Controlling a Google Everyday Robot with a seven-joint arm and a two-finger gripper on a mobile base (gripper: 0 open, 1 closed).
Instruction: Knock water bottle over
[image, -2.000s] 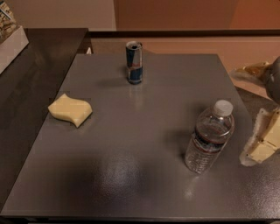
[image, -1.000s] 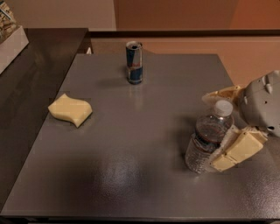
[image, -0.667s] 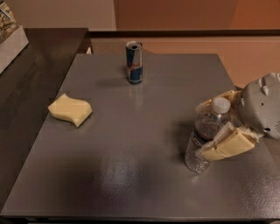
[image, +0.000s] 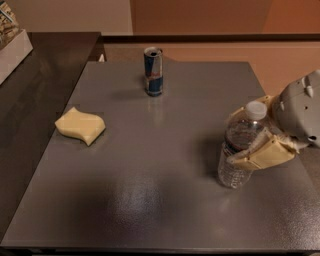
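The water bottle (image: 233, 172), clear ribbed plastic with a white cap, stands upright at the right side of the grey table (image: 150, 190). My gripper (image: 234, 139) reaches in from the right edge at the bottle's upper half. Its cream fingers (image: 262, 154) are closing, one in front of the bottle and one behind it, so the bottle stands between them. The front finger lies against the bottle's label band. The grey wrist housing (image: 300, 107) sits just right of the cap.
A blue-and-silver drink can (image: 153, 71) stands at the back middle of the table. A yellow sponge (image: 80, 125) lies at the left. A dark counter (image: 35, 90) adjoins the table on the left, with a white box (image: 12, 42) at its far corner.
My gripper has moved left from the table's right edge until its fingers straddle the bottle. The bottle still stands but has shifted slightly back. The can and sponge have not moved.
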